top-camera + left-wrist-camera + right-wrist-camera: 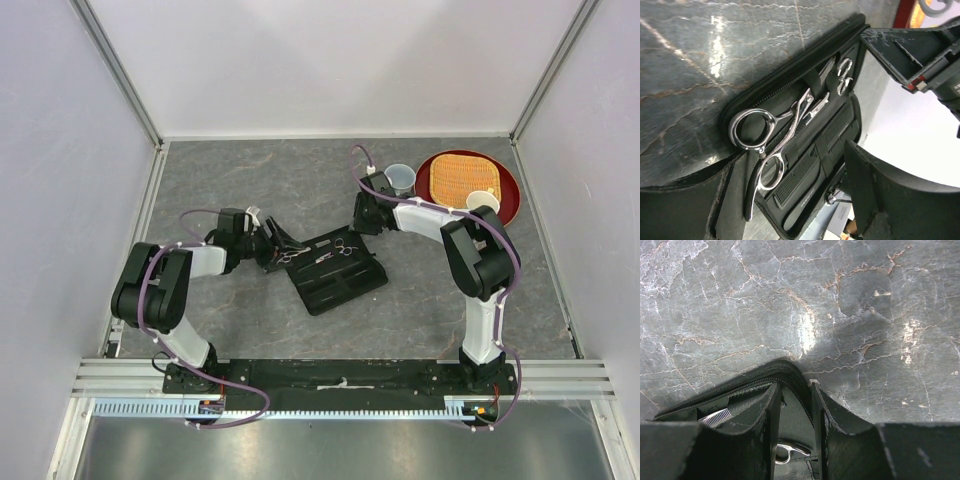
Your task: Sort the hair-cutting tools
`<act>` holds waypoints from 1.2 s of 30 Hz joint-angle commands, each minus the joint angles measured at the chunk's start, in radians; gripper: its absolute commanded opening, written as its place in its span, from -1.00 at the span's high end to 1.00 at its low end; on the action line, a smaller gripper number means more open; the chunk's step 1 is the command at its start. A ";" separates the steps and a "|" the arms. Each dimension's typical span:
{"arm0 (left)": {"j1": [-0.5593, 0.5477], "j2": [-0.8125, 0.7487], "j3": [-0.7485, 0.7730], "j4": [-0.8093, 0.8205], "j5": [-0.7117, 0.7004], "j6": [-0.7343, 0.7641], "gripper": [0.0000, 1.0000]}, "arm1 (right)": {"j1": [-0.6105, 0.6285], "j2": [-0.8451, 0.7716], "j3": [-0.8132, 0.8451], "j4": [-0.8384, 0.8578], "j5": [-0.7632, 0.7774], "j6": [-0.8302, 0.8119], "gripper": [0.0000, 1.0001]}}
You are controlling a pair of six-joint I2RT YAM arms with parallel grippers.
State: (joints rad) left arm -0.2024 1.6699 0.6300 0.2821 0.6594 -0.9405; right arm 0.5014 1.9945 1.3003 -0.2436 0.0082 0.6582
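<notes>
- L fingers [900, 55] are hanging wide open at the case's [340, 282] 9 o'clock, gripping nothing
- Thin shiny steel scissors [762, 149] and ribbed black plastic combs [800, 180] are lying tucked inside, mid-surface
- R fingers [840, 422] are straddling its zip rim at 1 o'clock, prob. steadying it; can't tell if clamping

Silver scissors [296, 256] in open case [345, 283]
</notes>
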 commanded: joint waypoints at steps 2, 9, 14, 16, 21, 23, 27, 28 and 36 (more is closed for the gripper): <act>-0.006 -0.038 0.045 -0.276 -0.130 0.175 -0.54 | 0.023 0.013 -0.041 -0.083 -0.014 0.000 0.22; -0.014 -0.021 0.120 -0.464 -0.141 0.261 -0.60 | 0.025 0.017 -0.041 -0.088 0.006 0.004 0.22; -0.017 -0.062 0.149 -0.578 -0.217 0.328 -0.62 | 0.023 0.015 -0.044 -0.094 0.015 0.006 0.22; -0.015 -0.084 0.160 -0.607 -0.260 0.344 -0.63 | 0.023 0.015 -0.045 -0.095 0.015 0.004 0.22; -0.015 -0.105 0.169 -0.655 -0.274 0.379 -0.64 | 0.023 0.013 -0.045 -0.099 0.012 -0.011 0.22; -0.017 -0.102 0.166 -0.655 -0.264 0.393 -0.65 | 0.023 0.010 -0.039 -0.099 0.000 -0.037 0.22; -0.017 -0.102 0.172 -0.682 -0.282 0.405 -0.64 | 0.025 0.006 -0.030 -0.125 0.007 -0.081 0.23; -0.017 -0.107 0.172 -0.682 -0.285 0.405 -0.62 | 0.025 0.000 -0.032 -0.131 0.009 -0.091 0.23; -0.017 -0.177 0.180 -0.652 -0.319 0.417 -0.04 | 0.046 -0.045 -0.070 -0.155 0.029 -0.144 0.23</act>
State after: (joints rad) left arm -0.2203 1.5475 0.7940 -0.3737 0.3866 -0.5755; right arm 0.5270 1.9690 1.2800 -0.2760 0.0162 0.5648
